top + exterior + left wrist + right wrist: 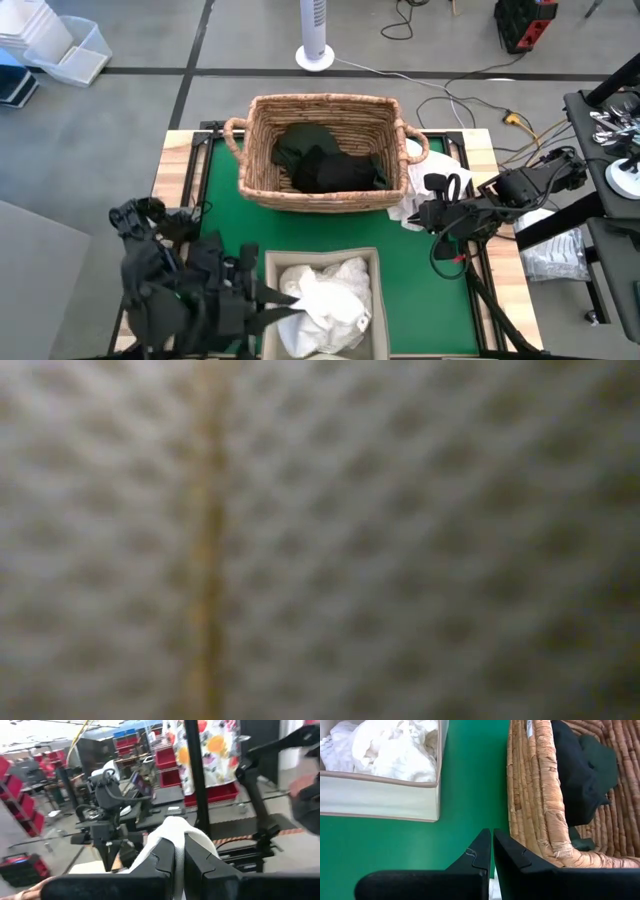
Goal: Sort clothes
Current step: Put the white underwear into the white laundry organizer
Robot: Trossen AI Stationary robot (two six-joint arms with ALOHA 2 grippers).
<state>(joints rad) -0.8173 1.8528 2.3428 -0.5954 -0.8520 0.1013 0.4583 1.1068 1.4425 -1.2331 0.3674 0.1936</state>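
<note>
A white garment (pixel 172 837) fills the space just past the left hand (pixel 179 857), whose two dark fingers are clenched on its fabric. From above, this left hand (pixel 268 297) sits at the edge of the beige fabric bin (pixel 268 262), with the held cloth trailing into the pile of white clothes (pixel 325 295) inside it. Beyond the bin lies the green mat (pixel 430 300) covering the surface, and farther off the wicker basket (pixel 262 150) holding the dark clothes (pixel 325 160). The right hand (pixel 491 851) has its fingers pressed together on nothing, hovering above the mat just beside the basket's wall, with another white garment (pixel 415 205) lying under it by the basket's corner.
</note>
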